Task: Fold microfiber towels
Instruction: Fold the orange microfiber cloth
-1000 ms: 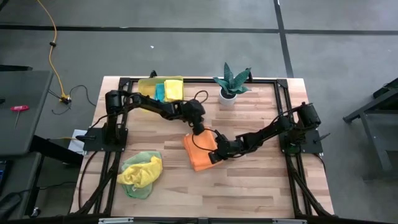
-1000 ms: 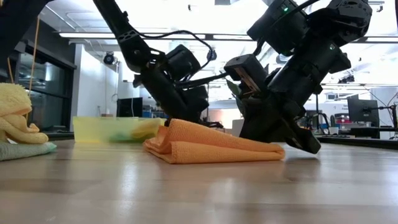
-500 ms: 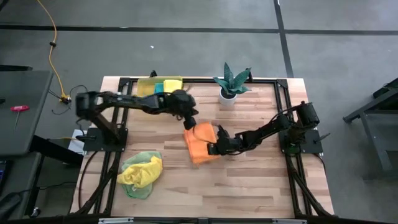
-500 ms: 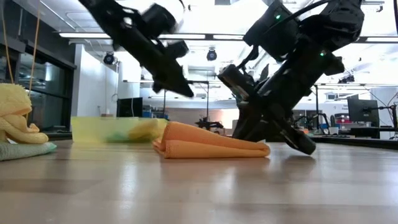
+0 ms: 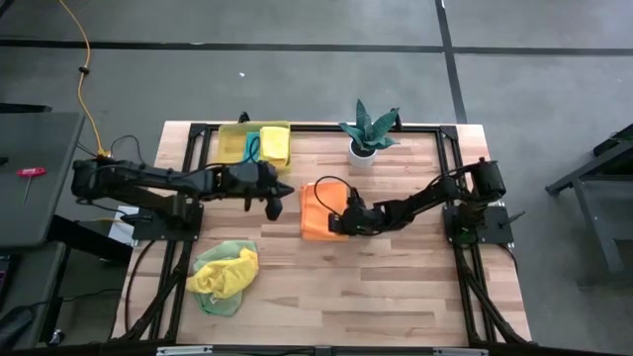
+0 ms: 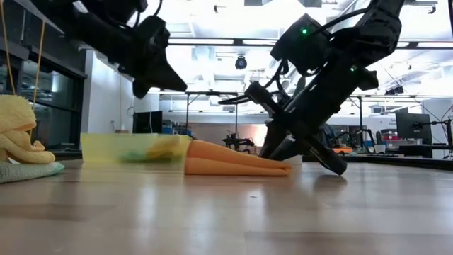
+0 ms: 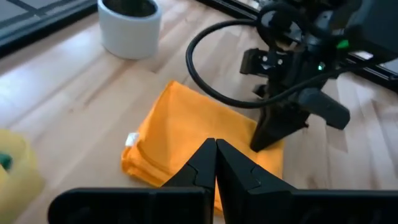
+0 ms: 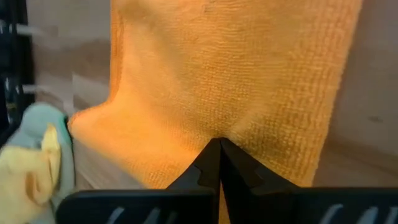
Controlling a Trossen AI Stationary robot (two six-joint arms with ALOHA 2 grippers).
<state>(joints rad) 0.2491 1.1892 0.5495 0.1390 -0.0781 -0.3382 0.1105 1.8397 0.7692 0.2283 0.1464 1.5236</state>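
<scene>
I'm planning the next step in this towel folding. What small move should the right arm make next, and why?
Probably slide the right gripper, shut and pressing the folded orange towel, a little further toward the yellow bin. The towel already lies folded flat, the bin holds other towels, and the shut left gripper hangs clear beside it.

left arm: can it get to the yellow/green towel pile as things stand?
Probably yes. The left claw is shut and empty, off the orange towel. The yellow and green pile lies on the left arm's side with bare table between. The right claw presses on the orange towel, well clear.
</scene>
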